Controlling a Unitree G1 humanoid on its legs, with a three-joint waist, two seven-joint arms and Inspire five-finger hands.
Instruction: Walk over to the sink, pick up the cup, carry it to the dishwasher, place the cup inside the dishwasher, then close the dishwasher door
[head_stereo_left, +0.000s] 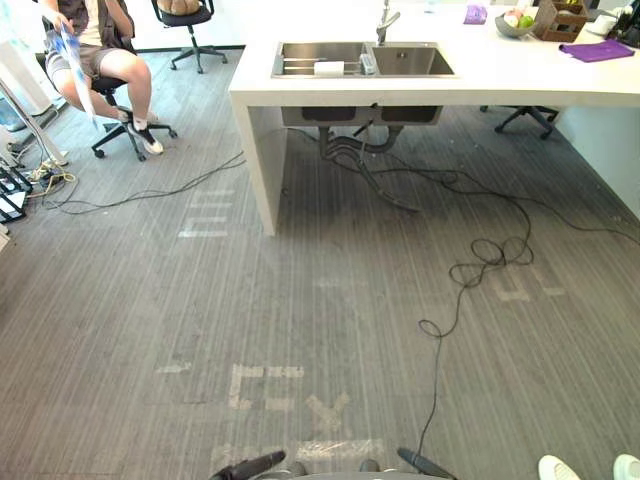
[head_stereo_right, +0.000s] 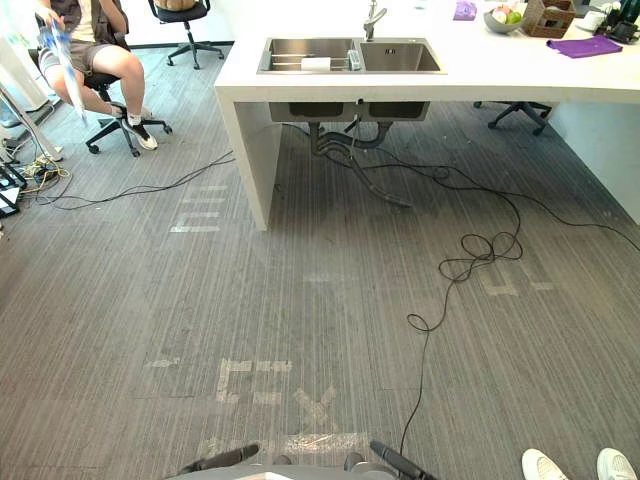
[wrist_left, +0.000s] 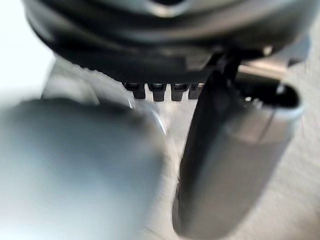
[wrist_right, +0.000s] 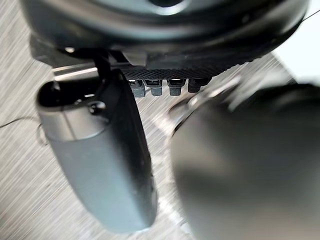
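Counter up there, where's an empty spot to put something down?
The white counter is bare between the sink and the purple cloth, and along its near edge in front of the sink. The far right corner is crowded: fruit bowl, brown basket, purple cloth.

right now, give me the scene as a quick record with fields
stage: robot stands well back from the sink, open floor between
sink: double basin set in a white counter
in sink: small items, too small to name from here
on counter: fruit bowl, purple cloth
person: seated on an office chair, far left
white shoes: a person's, near right
left hand: no cup in it
right hand: no cup in it
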